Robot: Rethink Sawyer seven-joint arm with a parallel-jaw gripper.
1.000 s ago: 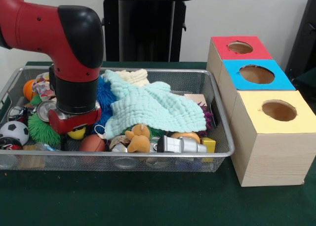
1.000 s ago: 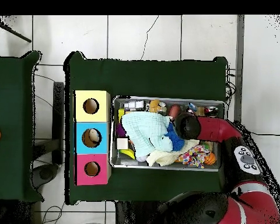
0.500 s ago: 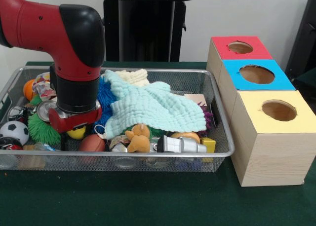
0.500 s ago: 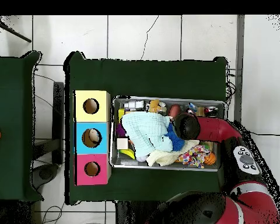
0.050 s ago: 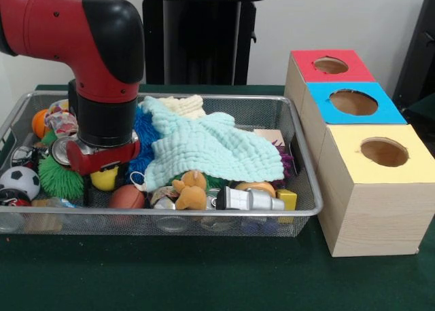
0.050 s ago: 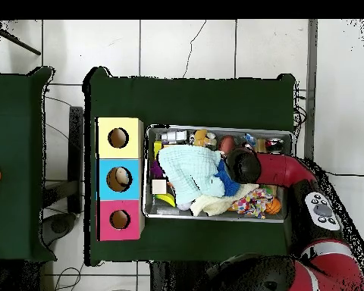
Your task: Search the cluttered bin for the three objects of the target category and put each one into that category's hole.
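- The gripper [image 5: 102, 163] is lowered into the left part of the wire bin [image 5: 299, 151] in the front view; it is released, though the fingers are mostly hidden under the arm's black wrist.
- Just below it a yellow ball [image 5: 105, 179] is seen, with a brown ball [image 5: 126, 197] beside that and a green spiky ball [image 5: 60, 177] and a soccer ball [image 5: 18, 181] further left.
- Which category is wanted cannot be told; if balls, the nearest lies directly beneath.
- A pale green cloth [image 5: 211, 147] is draped over the bin's middle, right of the gripper, hiding what lies under it.
- The three boxes [image 5: 372, 189] with holes stand outside the bin's right wall, so the whole bin must be crossed; room above it is open.
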